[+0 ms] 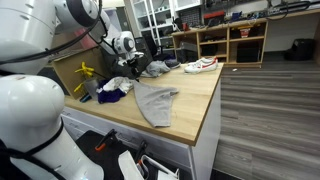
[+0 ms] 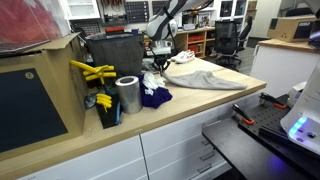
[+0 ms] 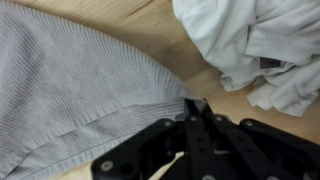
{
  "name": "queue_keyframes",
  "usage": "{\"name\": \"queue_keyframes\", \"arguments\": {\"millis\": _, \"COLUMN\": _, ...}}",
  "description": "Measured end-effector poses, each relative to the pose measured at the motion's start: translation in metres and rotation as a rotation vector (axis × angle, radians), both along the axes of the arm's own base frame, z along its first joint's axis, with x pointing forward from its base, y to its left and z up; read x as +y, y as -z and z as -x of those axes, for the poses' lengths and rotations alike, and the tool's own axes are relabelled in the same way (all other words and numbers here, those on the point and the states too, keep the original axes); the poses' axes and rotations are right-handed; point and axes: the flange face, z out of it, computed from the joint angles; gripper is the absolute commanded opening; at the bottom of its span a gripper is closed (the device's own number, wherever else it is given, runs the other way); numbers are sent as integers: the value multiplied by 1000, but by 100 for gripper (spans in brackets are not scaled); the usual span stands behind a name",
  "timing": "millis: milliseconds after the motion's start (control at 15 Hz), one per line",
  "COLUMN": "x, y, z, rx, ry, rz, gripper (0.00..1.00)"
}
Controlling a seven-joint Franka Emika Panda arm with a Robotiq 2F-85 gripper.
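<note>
A grey knitted cloth (image 3: 70, 90) lies spread on the wooden counter (image 3: 185, 55), and in both exterior views this grey cloth (image 1: 158, 103) (image 2: 205, 75) lies wholly within the counter's edge. My gripper (image 3: 193, 103) is down at the cloth's edge nearest the white pile, its black fingertips pressed together with a pinch of grey fabric between them. A crumpled white cloth (image 3: 250, 45) lies just beyond the fingertips. In the exterior views the gripper (image 1: 133, 72) (image 2: 160, 60) stands between the white cloth (image 2: 153, 80) and the grey one.
A dark blue cloth (image 2: 155, 97) lies by the white one. A metal can (image 2: 127, 95), yellow tools (image 2: 95, 72) and a black bin (image 2: 115, 50) stand at one end of the counter. A white shoe (image 1: 200, 66) sits near the far corner. Shelves (image 1: 235, 40) line the back.
</note>
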Motion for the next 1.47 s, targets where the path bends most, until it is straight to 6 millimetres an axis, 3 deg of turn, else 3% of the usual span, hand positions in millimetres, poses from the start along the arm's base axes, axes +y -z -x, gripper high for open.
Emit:
{"name": "queue_keyframes", "arguments": {"millis": 667, "x": -16, "y": -54, "z": 58, "rx": -17, "ry": -165, "rz": 128, "gripper": 1}}
{"name": "queue_keyframes", "arguments": {"millis": 1467, "x": -60, "y": -53, "z": 124, "rx": 54, "ry": -321, "rz": 245, "gripper": 1}}
